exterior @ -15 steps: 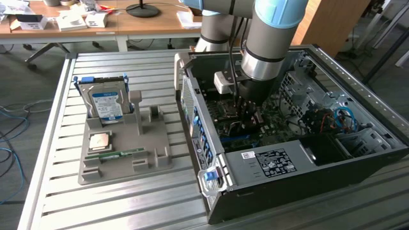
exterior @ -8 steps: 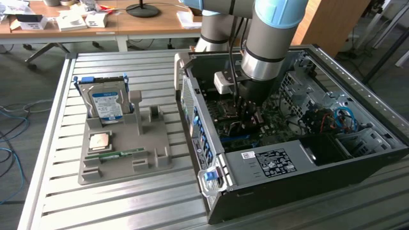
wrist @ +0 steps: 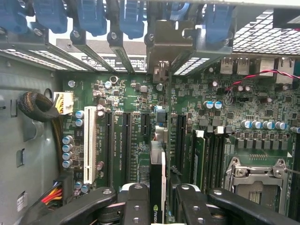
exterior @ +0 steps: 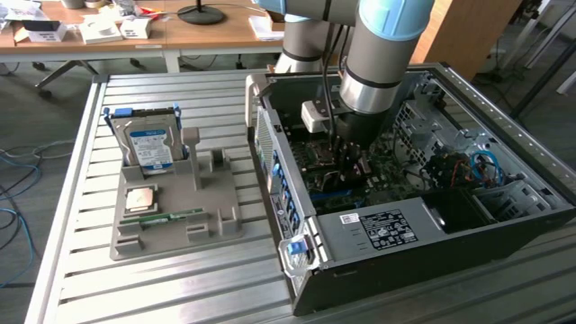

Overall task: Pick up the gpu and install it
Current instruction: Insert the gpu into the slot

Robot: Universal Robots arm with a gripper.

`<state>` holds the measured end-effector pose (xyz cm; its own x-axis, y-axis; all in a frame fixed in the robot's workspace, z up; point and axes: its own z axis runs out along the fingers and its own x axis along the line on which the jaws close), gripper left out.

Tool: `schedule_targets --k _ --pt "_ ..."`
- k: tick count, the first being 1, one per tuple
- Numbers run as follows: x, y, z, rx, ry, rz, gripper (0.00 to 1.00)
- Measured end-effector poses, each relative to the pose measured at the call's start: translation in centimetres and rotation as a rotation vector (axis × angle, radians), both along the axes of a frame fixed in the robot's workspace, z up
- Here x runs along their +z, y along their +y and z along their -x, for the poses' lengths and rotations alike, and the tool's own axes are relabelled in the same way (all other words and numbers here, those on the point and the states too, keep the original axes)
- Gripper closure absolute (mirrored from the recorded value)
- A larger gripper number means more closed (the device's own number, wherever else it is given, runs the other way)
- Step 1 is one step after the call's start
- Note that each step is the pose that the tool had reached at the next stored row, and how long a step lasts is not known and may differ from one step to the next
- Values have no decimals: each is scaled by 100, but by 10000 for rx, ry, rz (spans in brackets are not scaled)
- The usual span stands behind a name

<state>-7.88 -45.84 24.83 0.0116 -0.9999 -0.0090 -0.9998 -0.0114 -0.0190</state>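
In the wrist view, the gpu (wrist: 157, 168) stands edge-on between the black fingers (wrist: 136, 204), a dark thin card with a logo on its near end. My gripper (wrist: 159, 196) is shut on it. The card hangs over the motherboard's (wrist: 126, 93) black expansion slots, in line with a silvery bracket (wrist: 161, 51) at the case's rear openings. I cannot tell whether the card's edge touches a slot. In the exterior view, my gripper (exterior: 349, 165) reaches down inside the open computer case (exterior: 405, 229), just above the board.
On the exterior view's left, a grey holder (exterior: 175, 233) carries a silver hard drive (exterior: 148, 145), a processor chip (exterior: 139, 198) and a green memory stick (exterior: 162, 217). Inside the case are a white slot (wrist: 90, 145), a processor socket (wrist: 255, 183), cable bundles (wrist: 40, 108) and blue latches (wrist: 89, 16).
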Motion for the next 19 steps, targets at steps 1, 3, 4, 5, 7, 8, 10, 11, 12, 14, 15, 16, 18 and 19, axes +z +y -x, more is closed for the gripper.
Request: schedule_targets --k 1,3,4,5,7,8,10,11,12,14,15,16,18,19 --pt "0 0 0 -1 0 -2 74" --pt "0 0 -1 1 0 -4 74" --pt "0 0 0 1 1 -3 74" --pt "0 0 0 0 1 -3 74" --pt "-4 -2 0 1 1 -3 74" --pt "-6 -3 0 1 1 -1 74" --pt "-12 -3 0 1 1 -2 74" --pt "-13 -3 0 1 2 -2 74" --pt "-16 -3 0 1 1 -2 74" --pt "-19 -3 0 1 1 -2 74" --pt "-20 -3 0 1 2 -3 74" --pt "-20 -3 0 0 1 -3 74" --pt "-21 -3 0 1 1 -3 74" --pt "-21 -3 0 1 1 -4 74"
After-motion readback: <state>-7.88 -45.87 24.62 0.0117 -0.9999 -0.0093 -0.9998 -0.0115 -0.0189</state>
